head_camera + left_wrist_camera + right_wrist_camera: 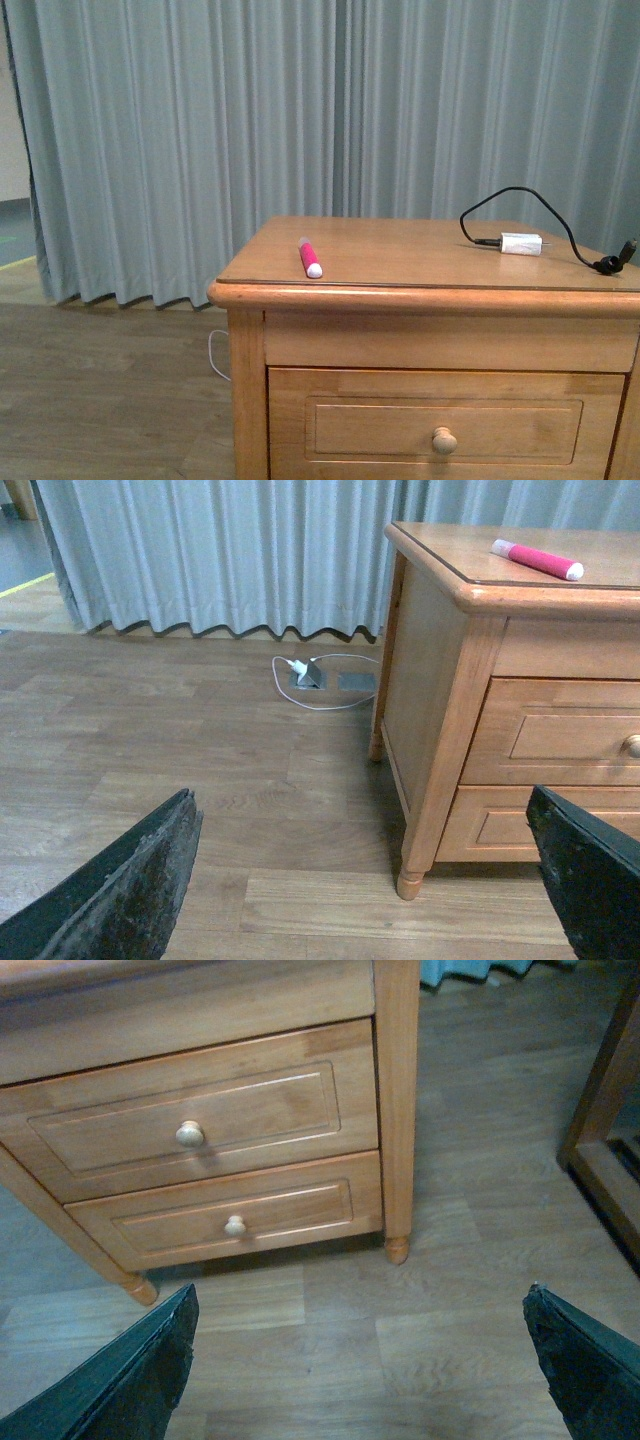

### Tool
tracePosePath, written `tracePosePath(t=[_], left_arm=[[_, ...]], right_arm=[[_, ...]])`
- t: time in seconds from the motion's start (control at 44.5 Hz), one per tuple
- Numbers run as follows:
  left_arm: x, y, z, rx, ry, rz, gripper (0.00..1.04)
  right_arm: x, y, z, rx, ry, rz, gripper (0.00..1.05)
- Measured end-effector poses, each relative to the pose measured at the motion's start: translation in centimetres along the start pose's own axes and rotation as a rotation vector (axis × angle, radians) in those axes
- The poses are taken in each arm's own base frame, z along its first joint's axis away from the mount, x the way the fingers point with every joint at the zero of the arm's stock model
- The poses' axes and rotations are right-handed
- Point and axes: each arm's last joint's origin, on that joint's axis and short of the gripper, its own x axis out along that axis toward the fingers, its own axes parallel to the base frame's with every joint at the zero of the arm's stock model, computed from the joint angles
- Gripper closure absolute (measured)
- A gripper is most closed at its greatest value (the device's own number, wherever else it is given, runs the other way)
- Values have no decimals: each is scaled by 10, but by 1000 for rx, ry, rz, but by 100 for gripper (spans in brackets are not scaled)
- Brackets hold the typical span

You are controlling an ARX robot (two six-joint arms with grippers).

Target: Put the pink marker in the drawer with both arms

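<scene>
The cabinet [400, 335] stood with its top drawer [440, 425] shut flush. The left gripper [360, 810] hung low over the floor to the cabinet's left, and the right gripper [360, 1300] faced the drawer fronts from the near side. Both had their jaws spread wide and empty. The pink marker [310, 257] lay near the top's near-left corner, long axis running near to far, white cap nearest. It sat up and right of the left gripper, likely the closer arm.

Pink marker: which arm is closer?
Left, probably: the left jaws sit low off the cabinet's left front corner, marker in view; the right jaws face the drawers, marker unseen.
</scene>
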Motion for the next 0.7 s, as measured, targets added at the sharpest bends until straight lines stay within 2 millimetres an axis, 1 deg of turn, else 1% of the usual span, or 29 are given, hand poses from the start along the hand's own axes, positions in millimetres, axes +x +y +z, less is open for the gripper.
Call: tracePosePath(t=[0.067, 0.112, 0.202, 0.225, 0.27, 0.292, 0.539, 0.697], left_arm=[[0, 0, 0, 0, 0, 0, 6], [0, 0, 0, 0, 0, 0, 6], [0, 0, 0, 0, 0, 0, 6], [0, 0, 0, 0, 0, 0, 6], [0, 0, 0, 0, 0, 0, 6], [0, 0, 0, 0, 0, 0, 6], [0, 0, 0, 0, 0, 0, 6], [0, 0, 0, 0, 0, 0, 6]], right_arm=[[6, 7, 10, 7, 22, 36, 8], [15, 13, 18, -3, 34, 55, 8], [38, 26, 26, -39, 61, 89, 8], [49, 31, 30, -48, 75, 103, 8], [60, 37, 32, -55, 96, 118, 8], [68, 42, 34, -61, 113, 125, 8], [127, 78, 45, -111, 186, 145, 8], [164, 97, 45, -133, 190, 138, 8]])
